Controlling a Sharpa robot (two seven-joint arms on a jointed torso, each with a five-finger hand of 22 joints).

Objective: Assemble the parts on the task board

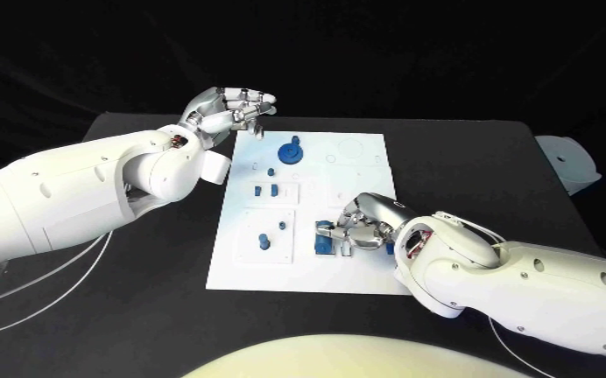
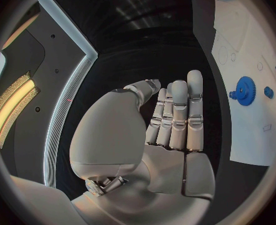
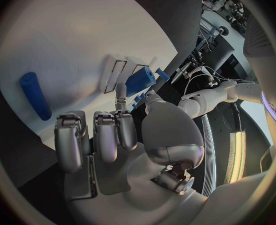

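White task board sits mid-table with the right hand low over its near edge, fingers curled down onto a blue block seated in a raised white fixture. From the right wrist view the fingertips pinch or press that block; I can't tell if it's actually lifted. Judgement: this is a seating step, so push straight down, keep the block square to its slot, don't drag sideways. A blue peg lies on the board just beyond the fingers, to the outer side of the hand. Left hand hovers off the board's far left corner, fingers together and loosely curled, holding nothing. The blue gear stands on the board just past its fingertips, apart from them.
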